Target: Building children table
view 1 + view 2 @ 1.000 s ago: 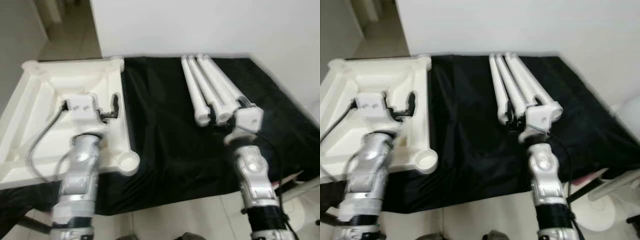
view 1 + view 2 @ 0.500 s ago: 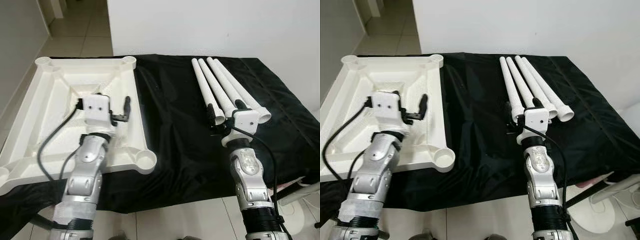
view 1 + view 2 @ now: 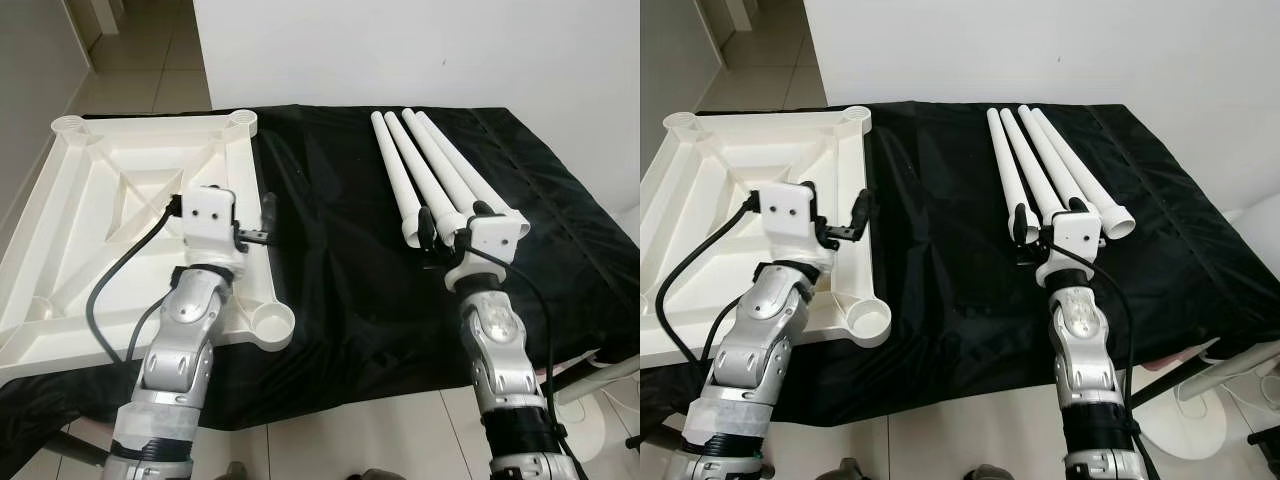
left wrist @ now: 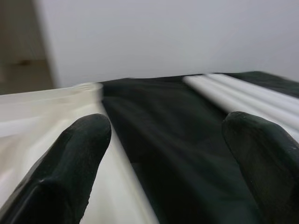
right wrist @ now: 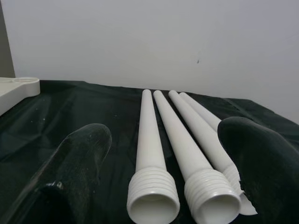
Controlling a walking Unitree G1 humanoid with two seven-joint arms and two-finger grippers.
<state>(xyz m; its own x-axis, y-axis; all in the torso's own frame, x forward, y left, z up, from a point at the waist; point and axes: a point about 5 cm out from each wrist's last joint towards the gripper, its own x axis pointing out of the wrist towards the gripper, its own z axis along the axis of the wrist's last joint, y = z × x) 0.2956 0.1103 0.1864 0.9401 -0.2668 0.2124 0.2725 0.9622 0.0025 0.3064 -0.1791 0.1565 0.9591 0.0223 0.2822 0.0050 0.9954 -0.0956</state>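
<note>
White wall behind, tiled floor (image 3: 330, 440) below. Black cloth (image 3: 340, 250) covers the work surface in front of me.

Tabletop (image 3: 120, 210): white plastic, upside down, ribbed underside facing up, on the left part of the cloth. Round leg sockets at its corners; the near-right one (image 3: 271, 325) sits just right of my left forearm, and none of the sockets I can see has a leg in it.

Legs (image 3: 425, 175): four white tubes lying side by side on the right part of the cloth, well apart from the tabletop. Threaded ends (image 5: 153, 196) point toward me, plain ends toward the wall.

Left gripper (image 3: 255, 225): hovering over the tabletop's right edge, where white plastic meets black cloth. Fingers (image 4: 70, 172) spread wide, nothing between them.

Right gripper (image 3: 1045, 222): at the near ends of the legs. Fingers (image 5: 74, 163) apart, straddling the threaded ends of at least two tubes, one finger on each side. Not clamped on any leg; whether a finger touches a tube, I can't tell.
</note>
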